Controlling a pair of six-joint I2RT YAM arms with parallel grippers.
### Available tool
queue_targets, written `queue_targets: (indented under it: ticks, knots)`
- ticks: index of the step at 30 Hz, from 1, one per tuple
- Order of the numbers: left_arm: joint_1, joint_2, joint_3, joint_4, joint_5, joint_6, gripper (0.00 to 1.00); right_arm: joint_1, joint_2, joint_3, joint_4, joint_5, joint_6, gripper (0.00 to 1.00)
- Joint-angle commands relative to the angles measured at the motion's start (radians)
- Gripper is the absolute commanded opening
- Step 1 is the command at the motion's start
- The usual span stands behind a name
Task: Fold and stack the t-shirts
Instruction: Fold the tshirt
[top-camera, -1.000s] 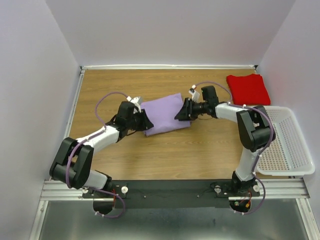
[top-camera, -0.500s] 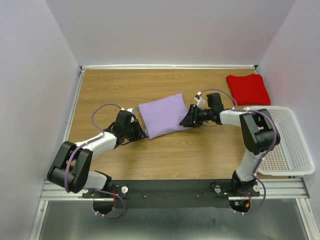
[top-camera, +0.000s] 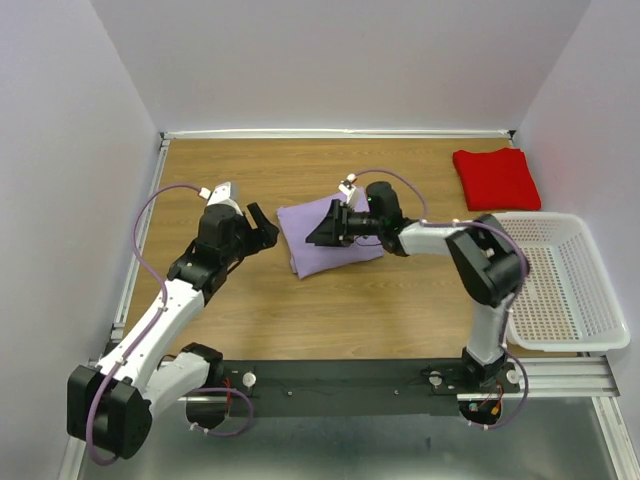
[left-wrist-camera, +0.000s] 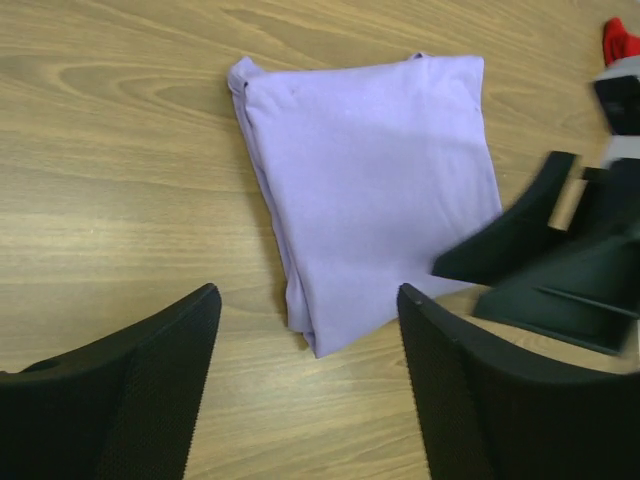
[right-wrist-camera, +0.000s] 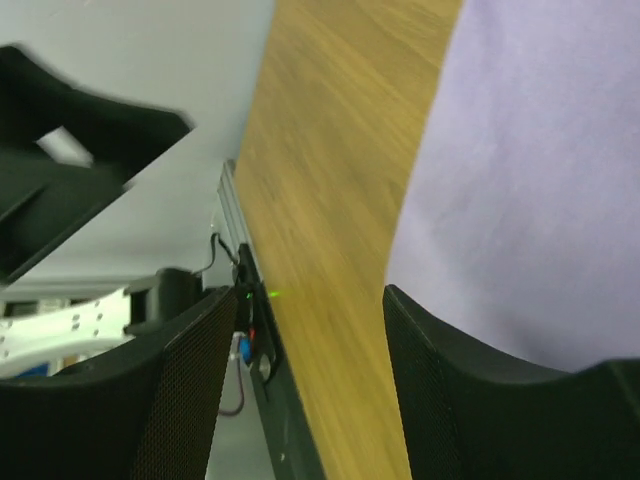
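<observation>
Apparently folding is finished and stacking is in hand. The lavender t-shirt (top-camera: 335, 260) lies as a flat packet mid-worktop (top-camera: 350, 315), well apart from the folded red t-shirt (top-camera: 495, 178) at the far right.

The left tool (top-camera: 263, 222) hovers beside the lavender packet, jaws apart and empty. The right tool (top-camera: 316, 232) is over it, also apart.

Next, I judge, comes a grip that catches every layer. The packet's long axis seems to run left-to-right, slightly skewed.

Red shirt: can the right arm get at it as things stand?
Probably yes. The red shirt lies bare at the far right corner of the table, nothing on it, and the right claw is open over the purple shirt, holding nothing.
</observation>
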Motion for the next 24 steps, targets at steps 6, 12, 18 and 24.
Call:
queue_targets:
  ticks: [6,12,18,24]
  knots:
    - [0.005,-0.120,-0.059,-0.092,-0.087,0.037,0.91,0.065,0.336,-0.019,0.284,0.098,0.157,0.69]
    - [0.007,-0.154,-0.062,-0.095,-0.101,0.073,0.91,0.065,0.260,-0.042,0.278,0.081,0.149,0.69]
    - [0.007,-0.168,-0.052,-0.058,-0.125,0.121,0.91,0.108,0.169,0.037,0.248,0.070,0.181,0.69]
    - [0.007,-0.206,-0.088,-0.017,-0.141,0.119,0.89,0.198,0.279,0.119,0.282,0.062,0.198,0.70]
